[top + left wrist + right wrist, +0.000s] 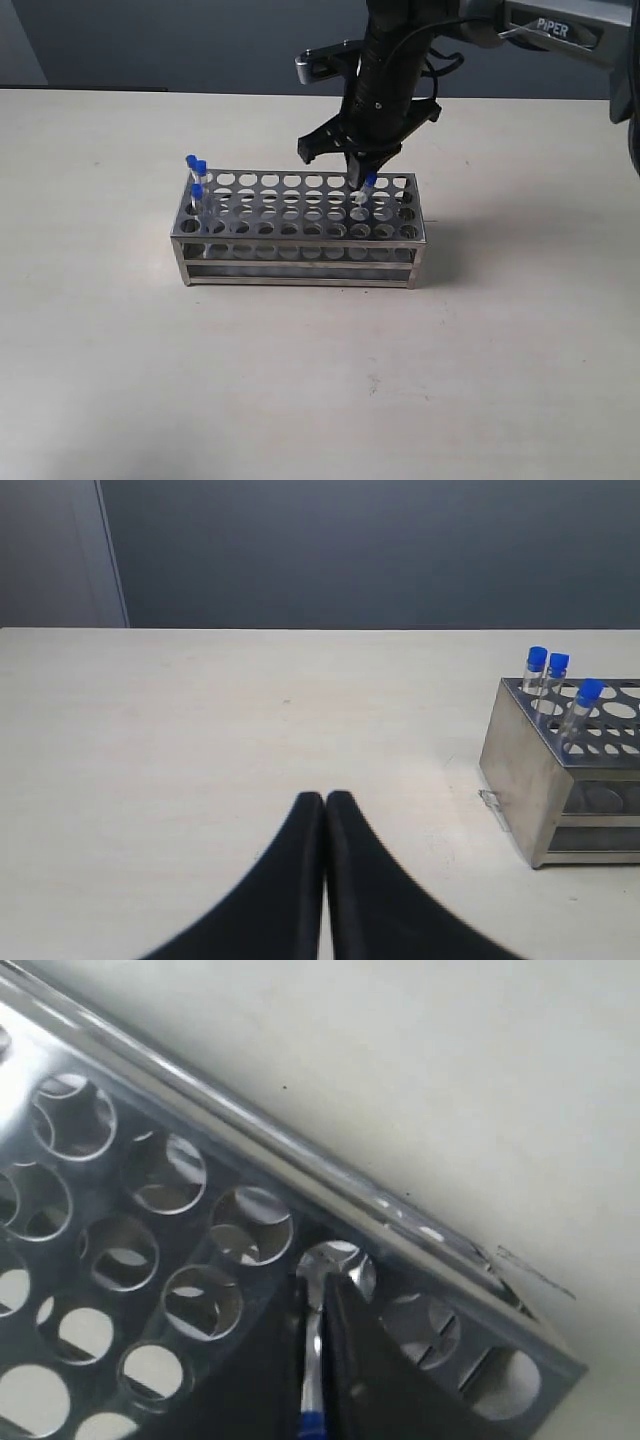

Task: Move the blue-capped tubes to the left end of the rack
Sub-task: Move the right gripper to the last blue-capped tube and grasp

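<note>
The silvery rack stands mid-table. Three blue-capped tubes stand in holes at its left end; the left wrist view shows them too, at the rack's near corner. A fourth blue-capped tube leans in a hole near the right end. My right gripper is shut on it from above. In the right wrist view the tube runs between the fingers, its lower end in a hole of the rack; the gripper hovers just over the plate. My left gripper is shut and empty, well above bare table.
The rack's other holes hold nothing. The pale tabletop spreads around the rack on all sides. A dark wall runs behind the table's far edge. The left arm is outside the exterior view.
</note>
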Robot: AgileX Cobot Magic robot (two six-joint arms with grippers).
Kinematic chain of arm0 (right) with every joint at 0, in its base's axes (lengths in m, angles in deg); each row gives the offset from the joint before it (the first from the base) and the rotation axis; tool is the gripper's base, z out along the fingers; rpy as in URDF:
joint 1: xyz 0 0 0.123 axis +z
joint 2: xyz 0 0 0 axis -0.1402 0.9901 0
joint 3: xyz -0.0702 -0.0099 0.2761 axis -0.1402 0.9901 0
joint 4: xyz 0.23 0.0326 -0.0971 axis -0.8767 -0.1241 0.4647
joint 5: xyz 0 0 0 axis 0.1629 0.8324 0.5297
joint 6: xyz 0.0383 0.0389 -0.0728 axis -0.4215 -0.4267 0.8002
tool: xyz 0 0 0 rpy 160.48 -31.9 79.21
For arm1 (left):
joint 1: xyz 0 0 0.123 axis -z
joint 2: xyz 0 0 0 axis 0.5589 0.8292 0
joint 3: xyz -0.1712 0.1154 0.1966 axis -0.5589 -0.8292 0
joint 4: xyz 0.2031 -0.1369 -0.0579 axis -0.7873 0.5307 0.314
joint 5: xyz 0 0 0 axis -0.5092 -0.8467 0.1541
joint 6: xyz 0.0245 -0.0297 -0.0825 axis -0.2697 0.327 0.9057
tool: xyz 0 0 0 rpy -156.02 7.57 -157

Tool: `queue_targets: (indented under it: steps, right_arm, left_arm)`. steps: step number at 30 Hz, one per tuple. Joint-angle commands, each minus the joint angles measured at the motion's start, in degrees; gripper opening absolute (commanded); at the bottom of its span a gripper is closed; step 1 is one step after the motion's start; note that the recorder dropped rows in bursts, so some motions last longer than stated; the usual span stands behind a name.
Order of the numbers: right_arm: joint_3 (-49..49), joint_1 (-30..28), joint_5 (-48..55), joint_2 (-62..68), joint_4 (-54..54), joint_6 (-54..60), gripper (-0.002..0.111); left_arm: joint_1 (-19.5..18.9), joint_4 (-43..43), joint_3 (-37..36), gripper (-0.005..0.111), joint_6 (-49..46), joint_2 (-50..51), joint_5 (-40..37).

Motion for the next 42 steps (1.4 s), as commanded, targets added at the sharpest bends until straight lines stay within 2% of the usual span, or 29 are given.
queue_targets:
  steps: [1, 22, 24, 29, 42]
  right_arm:
    - [0.41, -0.33, 1.08, 0.08, 2.54, 0.61, 0.001]
    - [0.3, -0.33, 1.08, -4.28, 4.83, 6.13, 0.001]
    - [0.3, -0.33, 1.08, -4.28, 4.24, 7.48, 0.01]
    - [0.3, -0.33, 1.08, -4.53, 3.53, 8.24, 0.046]
    - [2.91, -0.33, 1.08, -4.53, 0.98, 6.01, 0.048]
  left_arm:
    - [0.36, -0.12, 0.18, 0.001, 0.03, -0.2, 0.33]
    - [0.36, -0.12, 0.18, 0.001, 0.03, -0.2, 0.33]
    - [0.36, -0.12, 0.18, 0.001, 0.03, -0.2, 0.33]
    - [0.36, 0.04, 0.18, 0.001, 0.03, -0.2, 0.22]
    - [0.36, 0.04, 0.18, 0.001, 0.03, -0.2, 0.22]
